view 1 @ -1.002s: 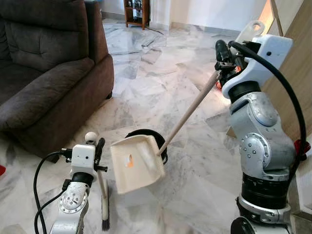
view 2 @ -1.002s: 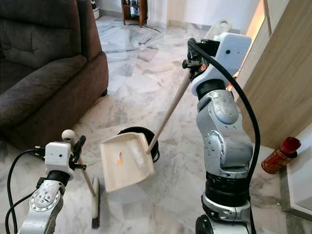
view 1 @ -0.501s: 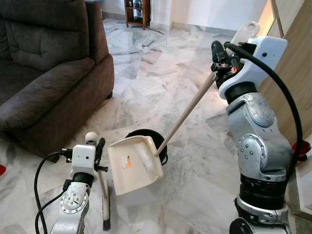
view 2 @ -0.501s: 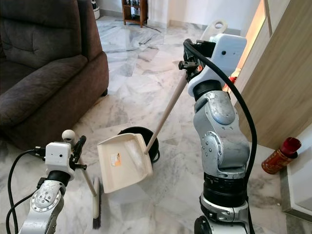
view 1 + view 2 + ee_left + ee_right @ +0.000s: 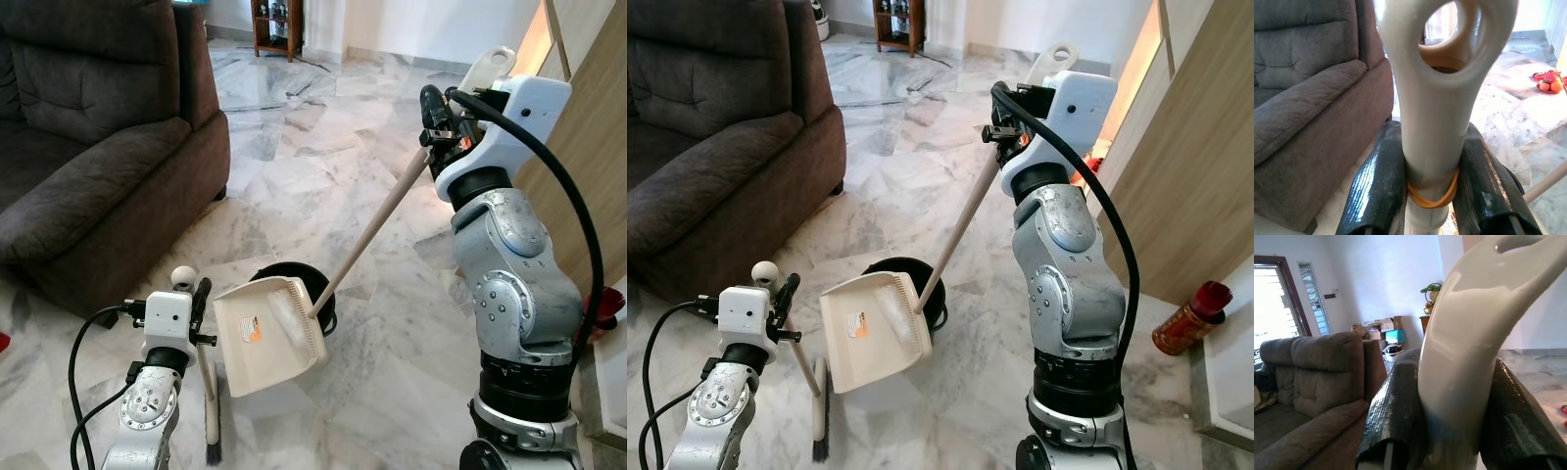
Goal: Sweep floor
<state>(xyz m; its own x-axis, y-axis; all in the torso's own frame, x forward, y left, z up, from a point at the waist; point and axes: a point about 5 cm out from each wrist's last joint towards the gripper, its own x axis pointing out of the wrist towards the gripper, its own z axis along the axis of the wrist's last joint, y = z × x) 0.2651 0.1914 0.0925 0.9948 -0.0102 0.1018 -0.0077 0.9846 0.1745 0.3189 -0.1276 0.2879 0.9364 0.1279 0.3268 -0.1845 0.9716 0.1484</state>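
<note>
The right gripper point(image 5: 438, 116) clenched a long-handled dustpan point(image 5: 268, 333) tilted over a black bin point(image 5: 294, 286); the left gripper point(image 5: 1428, 196) grasped the broom point(image 5: 210, 401). Any debris might miss the bin.

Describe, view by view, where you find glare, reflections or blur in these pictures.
Left eye view: window light reflects off the marble floor. Right eye view: a warm glow beside the wooden panel. Left wrist view: the near broom handle is soft. Right wrist view: bright window washed out, dustpan handle blurred.
</note>
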